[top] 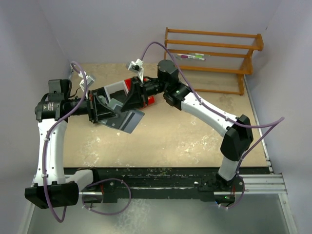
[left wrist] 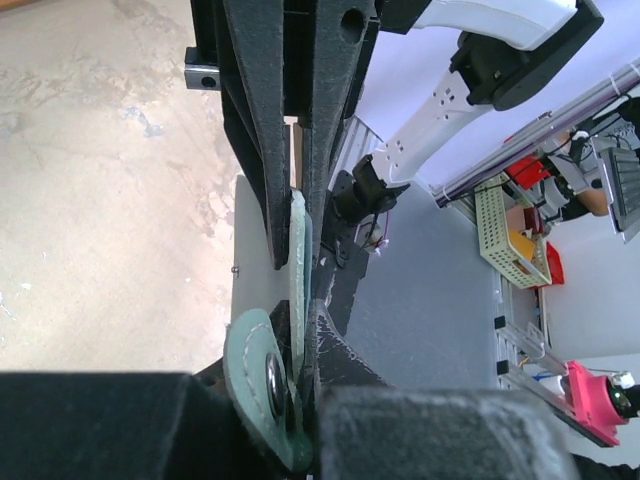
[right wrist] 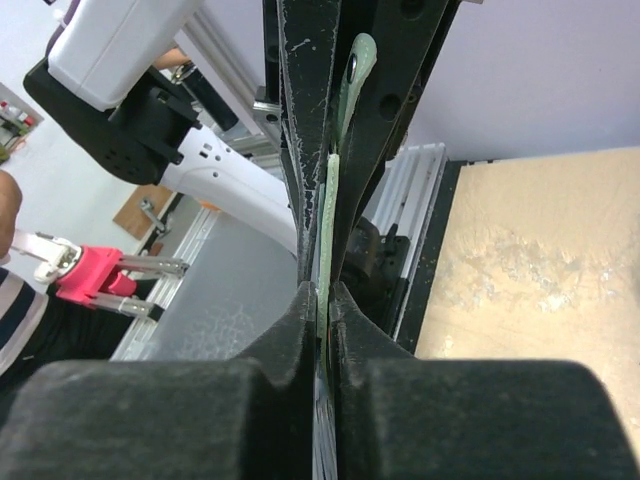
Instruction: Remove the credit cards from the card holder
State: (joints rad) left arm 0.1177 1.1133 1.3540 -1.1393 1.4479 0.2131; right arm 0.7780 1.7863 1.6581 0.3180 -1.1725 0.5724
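My left gripper [top: 103, 111] [left wrist: 300, 400] is shut on the card holder [left wrist: 255, 370], a pale grey-green pouch whose snap tab bulges beside the pads. It holds the pouch above the table, left of centre. My right gripper [top: 126, 100] [right wrist: 328, 300] faces it from the upper right. Its pads are pressed flat on a thin edge where the holder's green rim [right wrist: 327, 240] and a card edge run together. A grey-blue credit card [top: 131, 121] is still inside the holder's clear pocket, toward the lower right, and its face [left wrist: 250, 230] shows beside the right fingers.
A wooden rack [top: 214, 58] stands against the back wall at the right, with a pen-like item [top: 191, 56] on one of its bars. The beige tabletop [top: 185, 131] spreads below both arms. A black rail [top: 161, 175] runs along the near edge.
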